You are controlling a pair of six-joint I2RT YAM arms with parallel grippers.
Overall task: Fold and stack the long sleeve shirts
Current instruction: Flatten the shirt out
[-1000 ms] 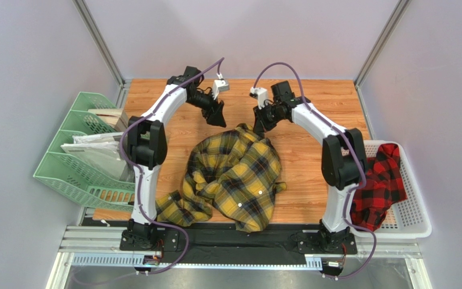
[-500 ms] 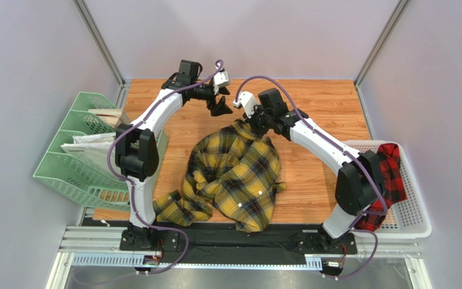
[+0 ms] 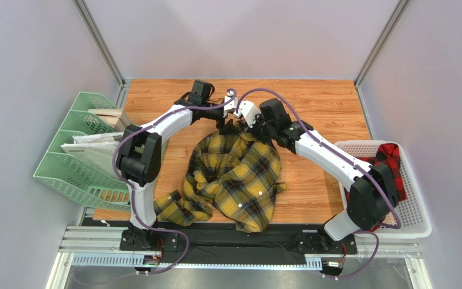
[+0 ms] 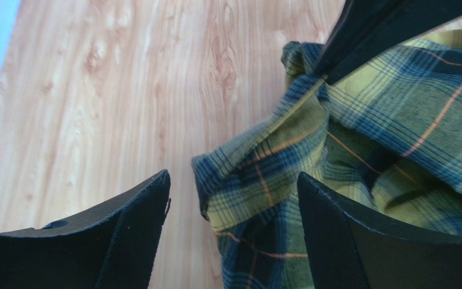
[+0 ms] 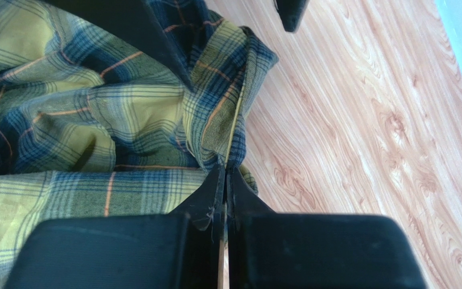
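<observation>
The yellow-and-black checked shirt [image 3: 233, 174] lies crumpled on the middle of the wooden table [image 3: 318, 102]. My right gripper [image 3: 252, 127] is shut on a fold at the shirt's far edge; the pinched cloth [image 5: 227, 129] shows in the right wrist view. My left gripper [image 3: 224, 124] is open just beside it, its fingers [image 4: 125, 235] straddling a hanging corner of the same shirt [image 4: 257, 180] without touching it. The red-and-black checked shirt [image 3: 379, 183] lies bunched in the white basket [image 3: 417, 223] at the right.
Green file trays [image 3: 80, 156] with papers and a wooden block stand at the table's left edge. Bare wood runs along the far side and the right of the table. Metal frame posts stand at the far corners.
Both arms have swung inward and up at the shirt's far edge. My right gripper has closed on the fold; my left gripper has come alongside it, open.
</observation>
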